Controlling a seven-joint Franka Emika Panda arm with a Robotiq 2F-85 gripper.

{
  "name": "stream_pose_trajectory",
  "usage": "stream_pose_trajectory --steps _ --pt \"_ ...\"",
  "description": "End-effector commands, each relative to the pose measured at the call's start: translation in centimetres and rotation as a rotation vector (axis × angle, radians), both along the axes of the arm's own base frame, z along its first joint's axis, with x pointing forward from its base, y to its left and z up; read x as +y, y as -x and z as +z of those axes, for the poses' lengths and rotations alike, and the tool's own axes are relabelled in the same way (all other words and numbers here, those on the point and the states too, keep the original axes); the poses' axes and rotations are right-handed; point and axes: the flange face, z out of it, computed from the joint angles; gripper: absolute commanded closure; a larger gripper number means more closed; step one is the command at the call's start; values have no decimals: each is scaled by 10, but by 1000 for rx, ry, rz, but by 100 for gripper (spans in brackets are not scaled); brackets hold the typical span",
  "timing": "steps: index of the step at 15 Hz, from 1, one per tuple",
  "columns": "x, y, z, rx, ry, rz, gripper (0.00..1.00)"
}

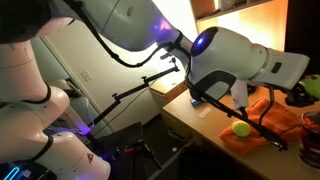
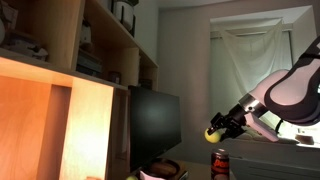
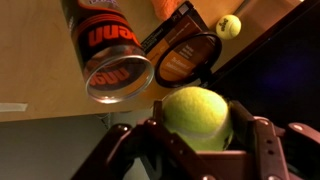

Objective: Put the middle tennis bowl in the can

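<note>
The pincer (image 3: 205,128) is clamped on the tennis ball (image 3: 197,116). Its dark fingers (image 3: 262,140) press on the left and right of the yellow-green fuzz, and the ball fills the gap between them. In an exterior view the pincer (image 2: 222,124) holds the same ball (image 2: 212,132) in the air, clear of the worktop, at the end of the white arm (image 2: 290,95).

The can (image 2: 220,163) stands below the held ball, slightly to its right in that view, well apart from it. In the wrist view the can (image 3: 108,45) is a dark reddish-brown cylinder with orange lettering. Its open mouth faces the camera, up and to the left of the ball, and it stands on the pale wooden worktop (image 3: 40,60).

Just right of the can lies the monitor's black ring-shaped stand. Farther off, beyond the stand, a second tennis ball (image 3: 228,27) rests by itself. An exterior view shows a ball (image 1: 241,128) lying on an orange cloth (image 1: 268,108) at the edge of the worktop (image 1: 185,115), under the bulky arm (image 1: 225,60).

Farther out are a dark monitor (image 2: 155,125), wooden shelves (image 2: 70,95) to its left, and a pale curtain (image 2: 250,60) behind the arm.
</note>
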Motion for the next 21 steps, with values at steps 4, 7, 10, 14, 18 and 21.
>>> stream_pose_trajectory --steps 4,7,10,14,18,21 --pt "-5 4 7 4 12 -113 58" --pt "-3 6 1 15 17 -134 58" --pt "2 6 -4 24 19 -147 58" --pt "5 9 -11 35 19 -173 58" --pt "2 12 -20 45 7 -218 58" --pt "3 12 -26 52 -9 -225 58"
